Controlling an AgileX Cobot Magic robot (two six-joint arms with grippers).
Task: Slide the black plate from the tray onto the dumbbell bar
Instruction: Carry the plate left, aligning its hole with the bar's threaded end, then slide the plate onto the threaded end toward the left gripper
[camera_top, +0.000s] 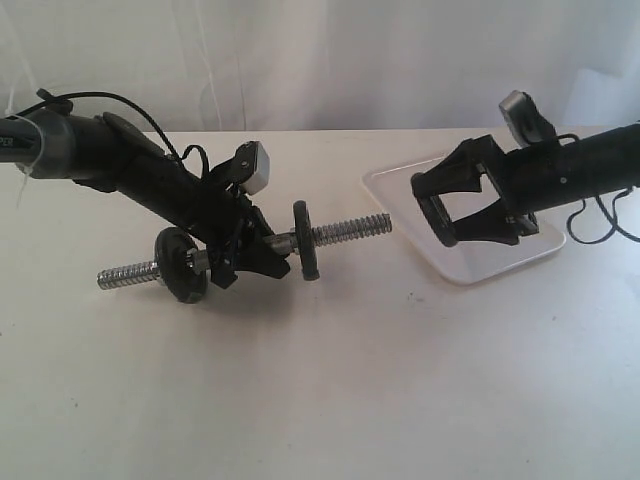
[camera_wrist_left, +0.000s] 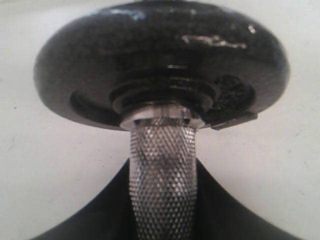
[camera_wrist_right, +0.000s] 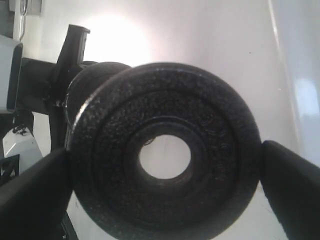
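My left gripper (camera_top: 245, 258) is shut on the knurled middle of the chrome dumbbell bar (camera_top: 345, 229), which it holds just above the table. The bar carries a black disc near each end (camera_top: 178, 266) (camera_top: 305, 241). The left wrist view shows the knurled bar (camera_wrist_left: 162, 165) running between the dark fingers (camera_wrist_left: 227, 210) up to one mounted disc (camera_wrist_left: 160, 55). My right gripper (camera_top: 437, 210) hovers over the white tray (camera_top: 480, 262), shut on the black plate (camera_wrist_right: 165, 150). The plate's centre hole faces the bar's threaded right end; a gap separates them.
The tray lies at the right of the white table, under the right arm. In the right wrist view the left arm's wrist (camera_wrist_right: 30, 85) and a mounted disc (camera_wrist_right: 92, 75) show behind the held plate. Cables trail from both arms.
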